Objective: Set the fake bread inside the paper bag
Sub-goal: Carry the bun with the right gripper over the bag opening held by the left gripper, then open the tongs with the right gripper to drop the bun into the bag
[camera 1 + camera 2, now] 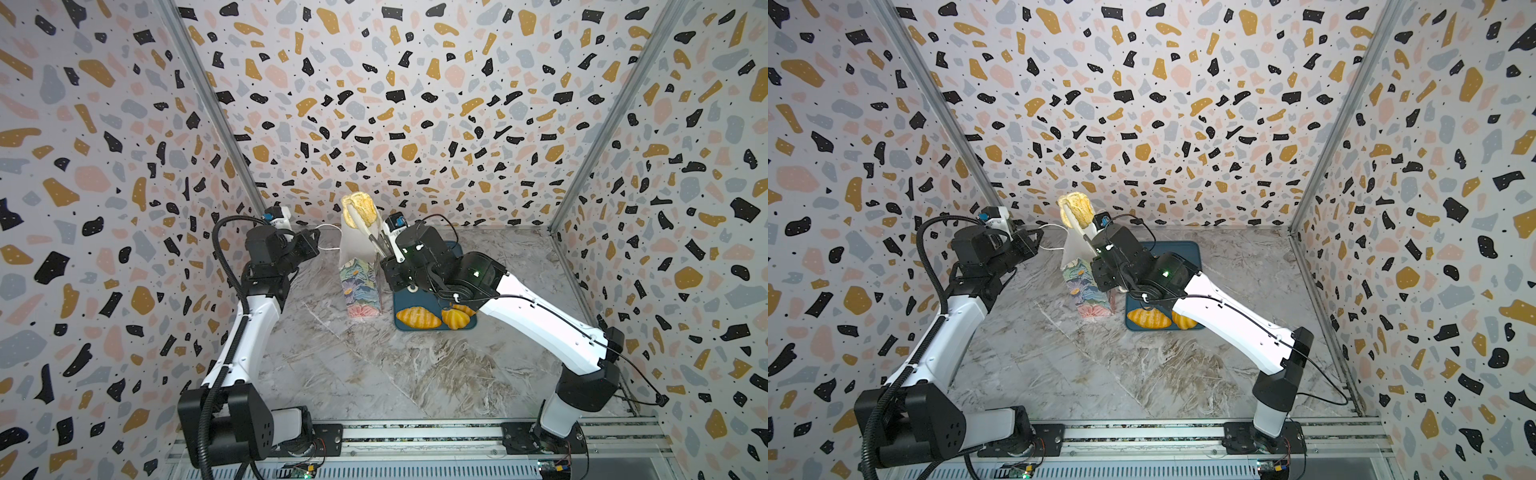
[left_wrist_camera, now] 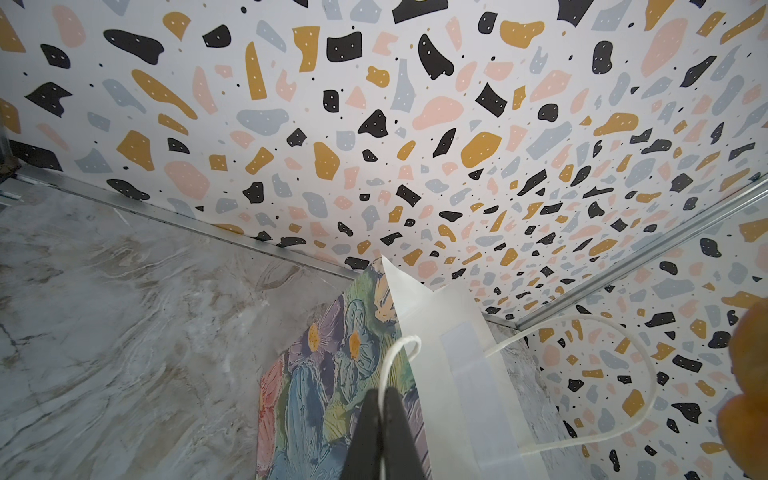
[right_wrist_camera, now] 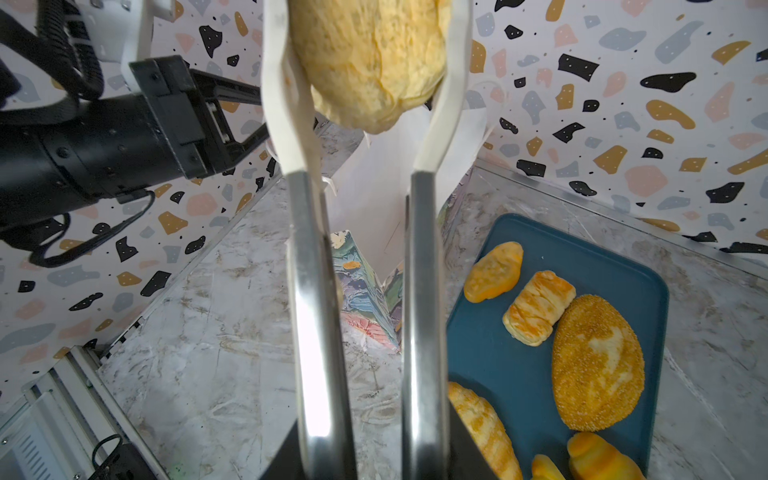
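Right end effector (image 1: 390, 255) clamps tongs (image 3: 316, 291) holding a bun (image 1: 359, 210) over the bag (image 1: 360, 286), mid-frame; left end effector (image 2: 380, 411) pinches its cord (image 2: 582, 322). Other breads (image 3: 597, 363) lie unbagged on the tray (image 3: 519, 374).

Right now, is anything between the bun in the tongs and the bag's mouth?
Nothing visible. The pale bun hangs in the tongs above the open paper bag; the left gripper holds one cord handle aside. The other handle loops near the rim.

Glossy metal tongs (image 3: 311, 311) with matt white tips, matt paper bag (image 1: 359, 286), smooth blue tray (image 3: 498, 353).
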You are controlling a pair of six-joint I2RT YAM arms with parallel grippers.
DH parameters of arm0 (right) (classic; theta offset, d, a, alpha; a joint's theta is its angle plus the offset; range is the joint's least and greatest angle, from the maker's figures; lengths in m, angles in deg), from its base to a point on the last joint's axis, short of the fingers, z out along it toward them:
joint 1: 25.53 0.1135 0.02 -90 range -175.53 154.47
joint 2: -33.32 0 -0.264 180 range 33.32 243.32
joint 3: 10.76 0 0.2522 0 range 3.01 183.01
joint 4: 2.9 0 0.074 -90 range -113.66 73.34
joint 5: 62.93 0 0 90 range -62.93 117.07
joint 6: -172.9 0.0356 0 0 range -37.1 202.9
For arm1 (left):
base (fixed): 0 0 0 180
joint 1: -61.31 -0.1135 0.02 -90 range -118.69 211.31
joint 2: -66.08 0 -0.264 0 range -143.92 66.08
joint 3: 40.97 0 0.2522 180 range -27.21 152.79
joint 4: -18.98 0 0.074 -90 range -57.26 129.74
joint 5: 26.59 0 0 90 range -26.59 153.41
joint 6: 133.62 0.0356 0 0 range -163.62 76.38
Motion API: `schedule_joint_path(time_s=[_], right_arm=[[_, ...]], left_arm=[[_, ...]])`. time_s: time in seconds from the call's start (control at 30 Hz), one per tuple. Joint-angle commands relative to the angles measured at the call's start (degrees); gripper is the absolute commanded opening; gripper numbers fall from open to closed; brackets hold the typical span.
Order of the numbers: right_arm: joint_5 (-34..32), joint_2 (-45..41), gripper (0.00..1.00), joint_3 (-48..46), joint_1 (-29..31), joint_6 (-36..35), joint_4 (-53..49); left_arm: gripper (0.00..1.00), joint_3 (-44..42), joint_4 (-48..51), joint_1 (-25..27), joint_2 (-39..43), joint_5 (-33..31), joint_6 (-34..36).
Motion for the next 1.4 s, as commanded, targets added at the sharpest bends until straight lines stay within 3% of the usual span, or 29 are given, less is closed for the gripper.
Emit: schedule_joint_path(time_s=[0.0,0.37,1.0,1.37], right_arm=[[-2.1,1.0,0.36,5.9,1.0,-1.3,-0.4],[-1.0,6.1,0.37,11.2,1.3,-0.9,-3.0],[-0.2,7.7,0.39,6.8,-2.7,4.1,-8.9],[-1.1,6.7,0.51,3.9,-2.9,4.5,-8.8]], left_arm=[[0.00,-0.3,-2.8,0.3,0.9,0.8,1.1],[0.00,-0.1,-2.4,0.3,0.6,1.2,1.0],[0.00,0.1,-1.7,0.3,0.8,1.0,1.2],[0.00,0.2,-1.7,0.3,0.9,1.0,1.3]])
